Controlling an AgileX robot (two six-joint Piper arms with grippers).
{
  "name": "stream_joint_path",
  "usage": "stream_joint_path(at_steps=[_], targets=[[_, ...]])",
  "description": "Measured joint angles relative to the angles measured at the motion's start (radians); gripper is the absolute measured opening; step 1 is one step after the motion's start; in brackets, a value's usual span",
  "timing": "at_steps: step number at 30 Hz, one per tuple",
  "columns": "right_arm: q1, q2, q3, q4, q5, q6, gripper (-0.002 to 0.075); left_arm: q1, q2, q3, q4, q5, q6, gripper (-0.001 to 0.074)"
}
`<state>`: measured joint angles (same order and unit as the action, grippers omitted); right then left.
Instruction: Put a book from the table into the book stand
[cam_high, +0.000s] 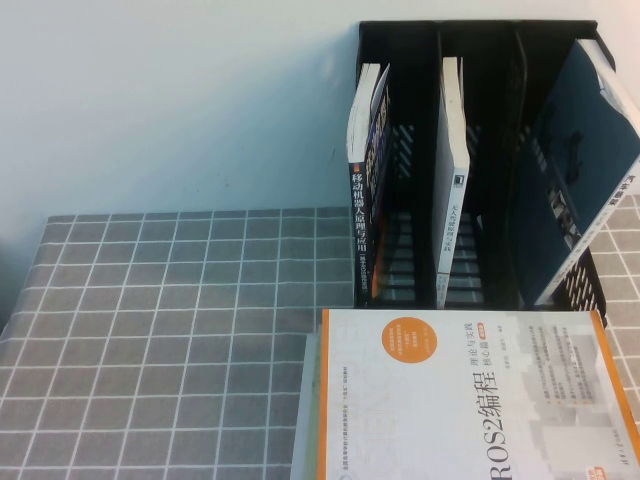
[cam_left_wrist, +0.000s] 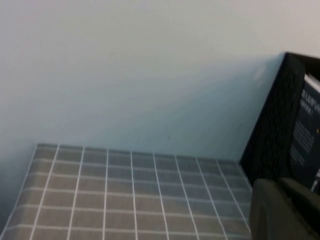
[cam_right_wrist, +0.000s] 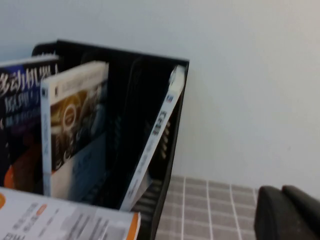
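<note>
A white and orange book (cam_high: 470, 400) lies flat on top of another book at the front right, just in front of the black book stand (cam_high: 480, 40). The stand has three slots, and each holds one book: a dark one on the left (cam_high: 365, 190), a white one in the middle (cam_high: 450, 180) and a dark blue one leaning on the right (cam_high: 575, 160). Neither gripper shows in the high view. My left gripper (cam_left_wrist: 281, 184) shows only in its wrist view, left of the stand (cam_left_wrist: 275, 125), fingers together and empty. My right gripper (cam_right_wrist: 281, 191) is beside the stand (cam_right_wrist: 125, 65), shut and empty, with the flat book's corner (cam_right_wrist: 65, 220) in view.
The grey checked tablecloth (cam_high: 160, 330) covers the table left of the stand and the flat book. A pale wall (cam_high: 170, 100) rises right behind the table and the stand. The table's left edge shows in the high view.
</note>
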<state>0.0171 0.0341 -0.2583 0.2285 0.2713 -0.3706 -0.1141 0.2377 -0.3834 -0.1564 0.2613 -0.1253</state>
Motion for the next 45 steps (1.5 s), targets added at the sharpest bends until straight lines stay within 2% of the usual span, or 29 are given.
stream_joint_path(at_steps=[5,12,19,23,27,35,45], targets=[[0.0,0.151,-0.105,0.023,0.238,0.0,-0.0003,0.0,0.157,-0.159,-0.067,0.184,0.019,-0.0003],[0.0,0.5,-0.26,0.065,0.478,0.0,-0.0003,0.0,0.365,-0.176,-0.483,0.239,0.188,-0.0003],[0.0,0.823,-0.299,0.13,0.399,-0.015,-0.0003,0.0,0.573,-0.173,-0.954,0.373,0.588,-0.0003],[0.0,0.962,-0.3,0.16,0.343,-0.042,-0.0003,0.0,0.665,-0.173,-1.158,0.451,0.774,-0.0003],[0.0,1.092,-0.3,0.261,0.31,-0.14,-0.0003,0.0,0.723,-0.173,-1.256,0.485,0.872,-0.0003],[0.005,1.247,-0.307,0.64,0.274,-0.482,-0.0003,0.0,0.761,-0.173,-1.301,0.499,0.894,-0.0003],[0.009,1.265,-0.309,0.733,0.253,-0.561,-0.0003,0.0,0.762,-0.173,-1.376,0.506,0.92,-0.0003]])
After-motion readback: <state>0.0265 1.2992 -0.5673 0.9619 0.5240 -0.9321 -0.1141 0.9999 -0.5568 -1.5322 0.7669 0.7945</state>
